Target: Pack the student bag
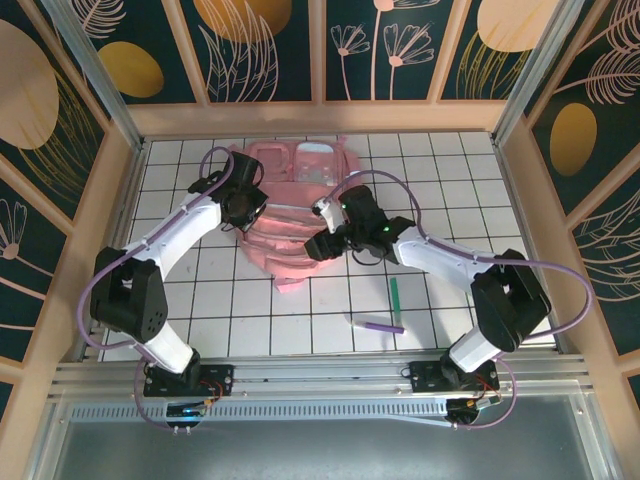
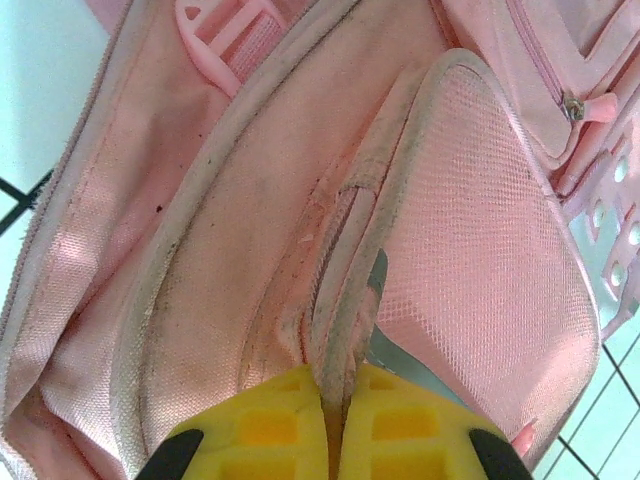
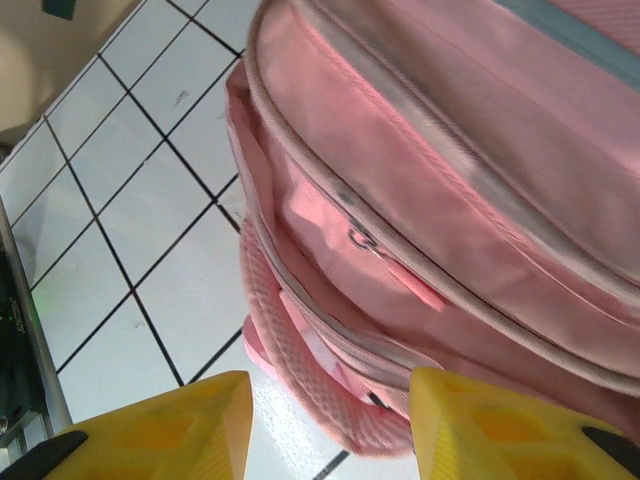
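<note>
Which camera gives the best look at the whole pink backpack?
The top external view: the student bag appears nearly whole, arms crossing it. Left wrist: a close-up of the seam the left gripper pinches. Right wrist: zipped pockets beyond the open right gripper.

green pen (image 1: 394, 295), purple pen (image 1: 380, 325), tiled tbl (image 1: 250, 320)

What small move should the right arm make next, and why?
Probably ease the right end effector forward and shut it on the pink zipper pull. Its jaws stand open just short of it, while the left end effector is shut on a pocket rim of the pink backpack.
</note>
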